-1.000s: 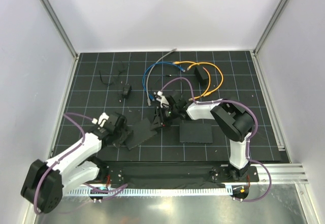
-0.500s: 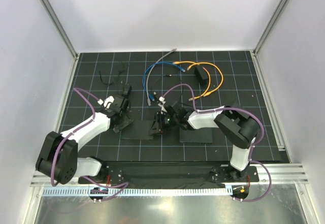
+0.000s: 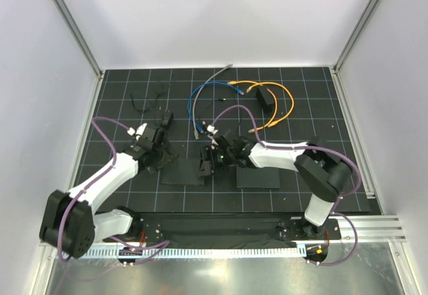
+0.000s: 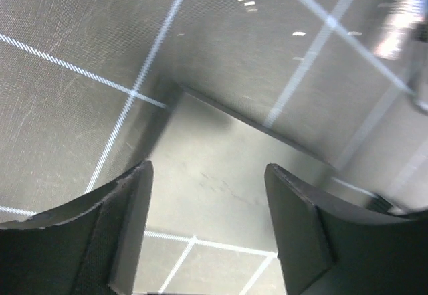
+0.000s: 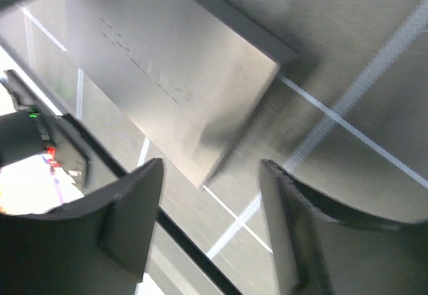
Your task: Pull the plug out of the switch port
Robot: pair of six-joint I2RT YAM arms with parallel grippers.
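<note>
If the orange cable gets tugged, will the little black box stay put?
Probably not: the black box looks small, with nothing anchoring it, so it may slide. The orange cable lies in loose curves, so it's likely floppy.

Left gripper [image 3: 159,156] swung up to the flat box (now lying square); right gripper [image 3: 206,166] came down to its right edge.

Flat box [image 5: 167,74] beyond jaws (parted)
</note>
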